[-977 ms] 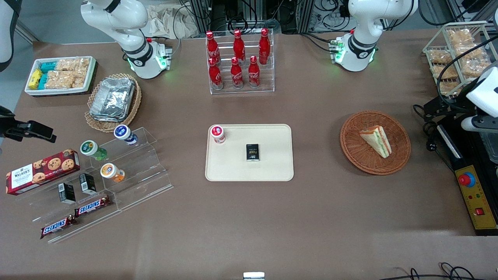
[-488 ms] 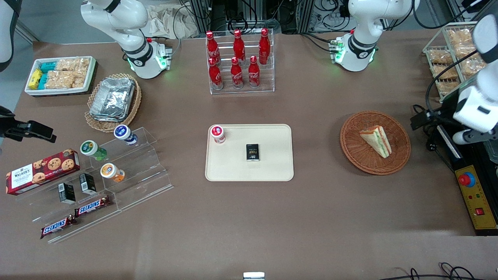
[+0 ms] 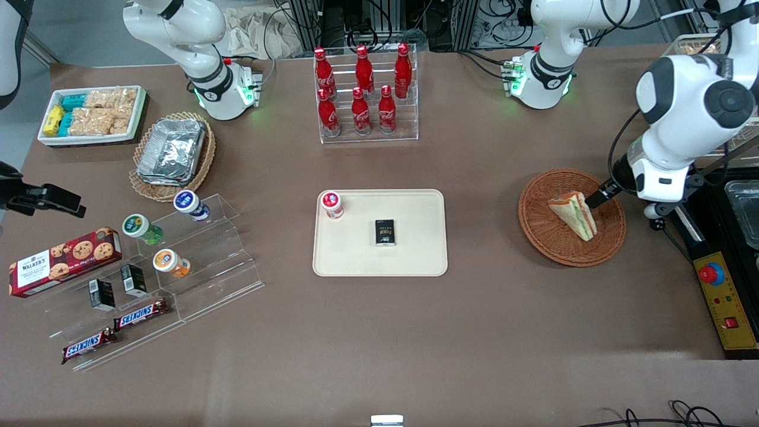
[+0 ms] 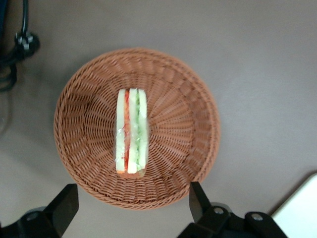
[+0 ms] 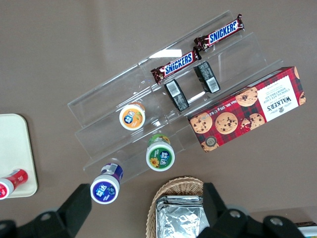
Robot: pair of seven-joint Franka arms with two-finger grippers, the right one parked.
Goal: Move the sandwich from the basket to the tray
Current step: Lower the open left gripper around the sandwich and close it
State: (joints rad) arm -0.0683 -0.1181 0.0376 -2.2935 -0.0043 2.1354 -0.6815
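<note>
Hovering above the basket (image 3: 572,217) in the front view, the gripper (image 3: 596,198) hangs from the white left arm at the working arm's end of the desk (image 3: 474,332), its dark fingertip showing just beside the sandwich (image 3: 574,214). That sandwich lies inside the round reddish-brown basket, its layered cut edge turned up. The cream tray (image 3: 380,232) sits well apart from the basket, toward the middle of the desk, and carries a red-capped bottle (image 3: 332,204) standing at one corner and a small black box (image 3: 385,232) near its centre. A clear rack of red cola bottles (image 3: 364,95) stands farther from the camera than the tray. Seen from the left wrist, the gripper (image 4: 130,208) is spread wide, its two dark fingers (image 4: 63,206) flanking the basket (image 4: 188,148) rim from above and touching nothing. The sandwich (image 4: 131,131) rests on edge in the basket's middle, with pale bread, a red-orange layer and a green layer showing. A corner of the tray (image 4: 297,208) appears beside one finger.
</note>
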